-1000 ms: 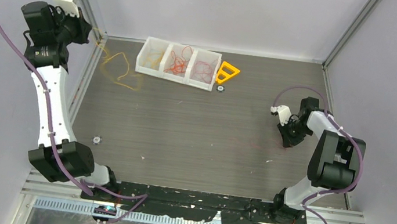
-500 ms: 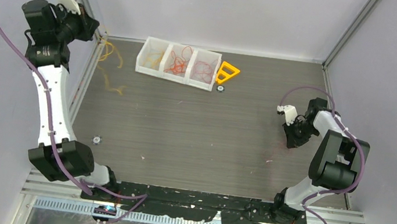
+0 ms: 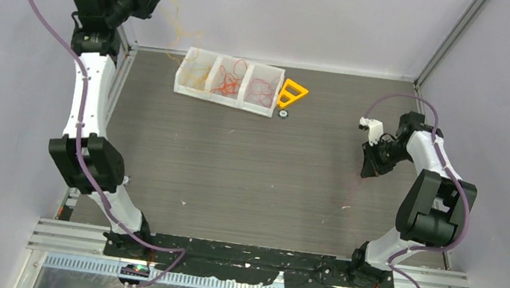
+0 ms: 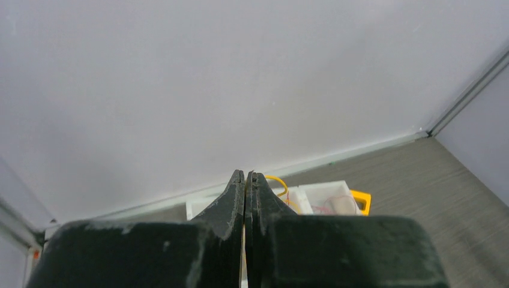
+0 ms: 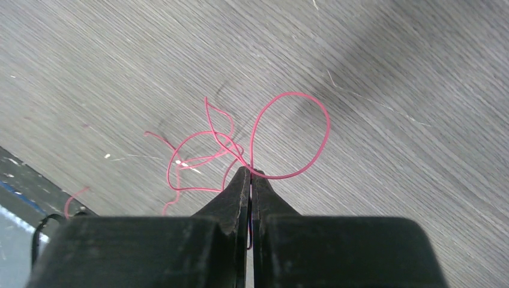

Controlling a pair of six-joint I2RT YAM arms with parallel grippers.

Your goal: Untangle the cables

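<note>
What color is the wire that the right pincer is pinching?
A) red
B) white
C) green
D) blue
A: the right pincer is shut on a looping red wire, while the left pincer holds a yellow wire.
</note>
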